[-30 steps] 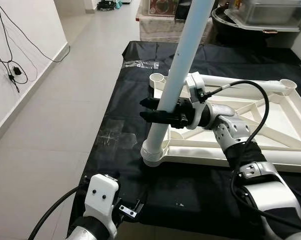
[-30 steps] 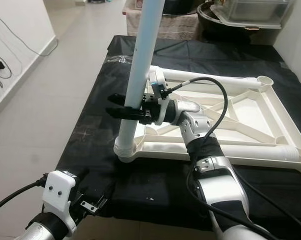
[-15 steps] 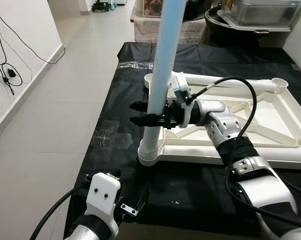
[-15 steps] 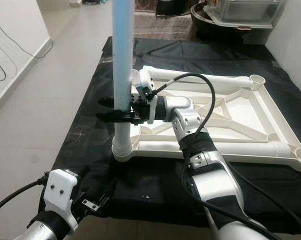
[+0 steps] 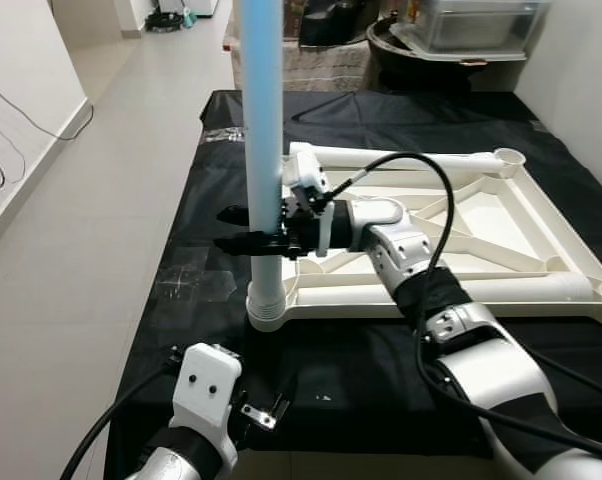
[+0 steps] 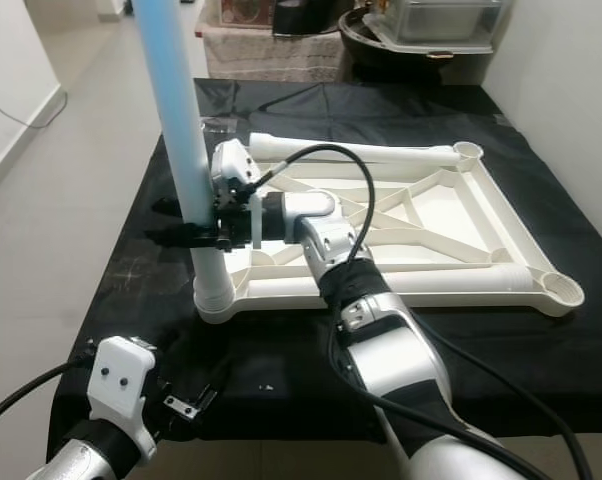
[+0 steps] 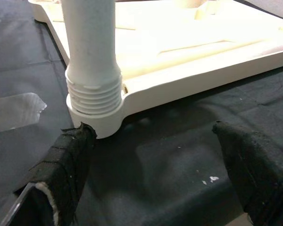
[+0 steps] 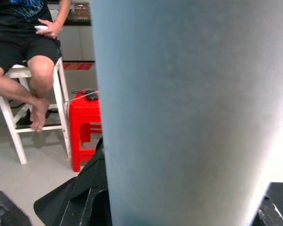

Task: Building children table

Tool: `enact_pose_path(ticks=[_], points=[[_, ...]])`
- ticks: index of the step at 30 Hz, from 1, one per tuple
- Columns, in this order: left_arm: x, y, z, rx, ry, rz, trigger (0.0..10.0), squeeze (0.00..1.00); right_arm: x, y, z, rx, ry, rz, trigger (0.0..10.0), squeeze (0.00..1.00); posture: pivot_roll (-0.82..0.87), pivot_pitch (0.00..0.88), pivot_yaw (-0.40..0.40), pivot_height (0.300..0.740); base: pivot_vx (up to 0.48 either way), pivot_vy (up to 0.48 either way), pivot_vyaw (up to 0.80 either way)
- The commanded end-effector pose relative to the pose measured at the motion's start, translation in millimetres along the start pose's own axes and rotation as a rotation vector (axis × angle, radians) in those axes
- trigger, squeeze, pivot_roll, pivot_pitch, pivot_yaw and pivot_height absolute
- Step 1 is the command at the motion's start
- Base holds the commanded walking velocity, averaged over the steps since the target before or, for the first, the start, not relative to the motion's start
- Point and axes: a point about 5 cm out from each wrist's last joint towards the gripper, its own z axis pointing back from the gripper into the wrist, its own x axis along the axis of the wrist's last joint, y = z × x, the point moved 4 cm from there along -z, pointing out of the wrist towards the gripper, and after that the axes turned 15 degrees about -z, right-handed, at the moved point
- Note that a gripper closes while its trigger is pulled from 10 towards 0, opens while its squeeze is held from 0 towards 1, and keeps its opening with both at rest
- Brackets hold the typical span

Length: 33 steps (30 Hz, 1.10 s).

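Right gripper (image 5: 243,229): clamped around upright white table leg (image 5: 262,150). Leg stands in corner socket of upside-down white table frame (image 5: 481,295), at frame's 9 o'clock, on black cloth (image 5: 381,370). Left gripper (image 7: 155,174): open, at 6 o'clock of leg, apart from it.

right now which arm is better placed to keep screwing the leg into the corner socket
Right, most likely. The right gripper is clamped round the upright leg, just above its threaded end in the tabletop corner. The left gripper hovers open, low by the socket, holding nothing.
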Motion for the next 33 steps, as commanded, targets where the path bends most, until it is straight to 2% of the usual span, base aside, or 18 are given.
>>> enact_pose_path(ticks=[1, 2, 5, 7, 8, 9, 10, 13, 14, 16, 20, 22, 23, 24, 26, 27, 29, 33], points=[[-4.8, -1.1, 0.7, -0.002, 0.019, -0.003, 10.0, 0.0, -54.7, -11.9, 4.8, -0.13, 0.142, -0.129, 10.0, 0.0, 0.19, 0.176, -0.056, 0.74, 0.0, 0.0, 0.0], [-4.8, -1.1, 0.7, -0.002, 0.019, -0.003, 10.0, 0.0, -54.7, -11.9, 4.8, -0.13, 0.142, -0.129, 10.0, 0.0, 0.19, 0.176, -0.056, 0.74, 0.0, 0.0, 0.0], [-5.6, 0.6, -2.9, 0.002, 0.013, -0.008, 10.0, 0.0, -56.9, -28.6, 14.8, -0.336, 0.047, -0.178, 10.0, 0.0, 0.19, 0.154, -0.062, 0.74, 0.0, 0.0, 0.0], [-5.7, 1.5, -3.8, 0.004, 0.01, -0.011, 10.0, 0.0, -57.0, -32.7, 19.3, -0.395, 0.014, -0.197, 10.0, 0.0, 0.18, 0.148, -0.058, 0.74, 0.0, 0.0, 0.0], [-5.8, 3.6, -4.4, 0.013, 0.008, -0.009, 10.0, 0.0, -56.4, -37.8, 23.1, -0.479, 0.0, -0.192, 10.0, 0.0, 0.18, 0.146, -0.057, 0.74, 0.0, 0.0, 0.0], [-5.8, 3.6, -4.4, 0.013, 0.008, -0.009, 10.0, 0.0, -56.4, -37.8, 23.1, -0.479, 0.0, -0.192, 10.0, 0.0, 0.18, 0.146, -0.057, 0.74, 0.0, 0.0, 0.0], [-5.9, 4.5, -4.9, 0.016, 0.007, -0.009, 10.0, 0.0, -56.8, -41.9, 25.5, -0.539, -0.004, -0.201, 10.0, 0.0, 0.17, 0.142, -0.055, 0.74, 0.0, 0.0, 0.0], [-5.5, 6.0, -8.0, 0.02, -0.003, -0.016, 10.0, 0.0, -53.1, -61.0, 44.3, -0.858, -0.084, -0.218, 10.0, 0.0, 0.17, 0.131, -0.056, 0.74, 0.0, 0.0, 0.0], [-5.5, 6.3, -8.7, 0.021, -0.005, -0.017, 10.0, 0.0, -52.4, -63.3, 48.3, -0.909, -0.109, -0.236, 10.0, 0.0, 0.17, 0.131, -0.056, 0.74, 0.0, 0.0, 0.0], [-5.7, 6.8, -9.7, 0.022, -0.006, -0.019, 10.0, 0.0, -52.5, -64.2, 52.7, -0.96, -0.132, -0.247, 10.0, 0.0, 0.17, 0.124, -0.057, 0.74, 0.0, 0.0, 0.0], [-5.5, 9.8, -12.2, 0.025, -0.013, -0.029, 10.0, 0.0, -50.2, -55.2, 59.5, -1.12, -0.153, -0.15, 10.0, 0.0, 0.17, 0.119, -0.052, 0.74, 0.0, 0.0, 0.0], [-5.6, 10.5, -12.7, 0.025, -0.014, -0.032, 10.0, 0.0, -47.8, -53.5, 59.4, -1.146, -0.159, -0.13, 10.0, 0.0, 0.17, 0.119, -0.052, 0.74, 0.0, 0.0, 0.0], [-5.4, 13.0, -14.2, 0.032, -0.018, -0.038, 10.0, 0.0, -42.7, -53.0, 64.1, -1.28, -0.186, -0.139, 10.0, 0.0, 0.17, 0.114, -0.052, 0.74, 0.0, 0.0, 0.0], [-5.4, 13.0, -14.2, 0.032, -0.018, -0.038, 10.0, 0.0, -42.7, -53.0, 64.1, -1.28, -0.186, -0.139, 10.0, 0.0, 0.17, 0.114, -0.052, 0.74, 0.0, 0.0, 0.0], [-5.5, 14.8, -15.5, 0.037, -0.021, -0.041, 10.0, 0.0, -39.9, -50.1, 69.8, -1.42, -0.23, -0.184, 10.0, 0.0, 0.17, 0.111, -0.053, 0.74, 0.0, 0.0, 0.0], [-5.5, 14.8, -15.5, 0.037, -0.021, -0.041, 10.0, 0.0, -39.9, -50.1, 69.8, -1.42, -0.23, -0.184, 10.0, 0.0, 0.17, 0.111, -0.053, 0.74, 0.0, 0.0, 0.0], [-6.5, 15.2, -17.0, 0.038, -0.021, -0.042, 10.0, 0.0, -35.7, -41.9, 71.8, -1.562, -0.289, -0.217, 10.0, 0.0, 0.16, 0.109, -0.049, 0.74, 0.0, 0.0, 0.0], [-7.0, 14.7, -17.4, 0.038, -0.021, -0.042, 10.0, 0.0, -35.7, -37.1, 63.8, -1.592, -0.352, -0.282, 10.0, 0.0, 0.16, 0.107, -0.05, 0.74, 0.0, 0.0, 0.0]])
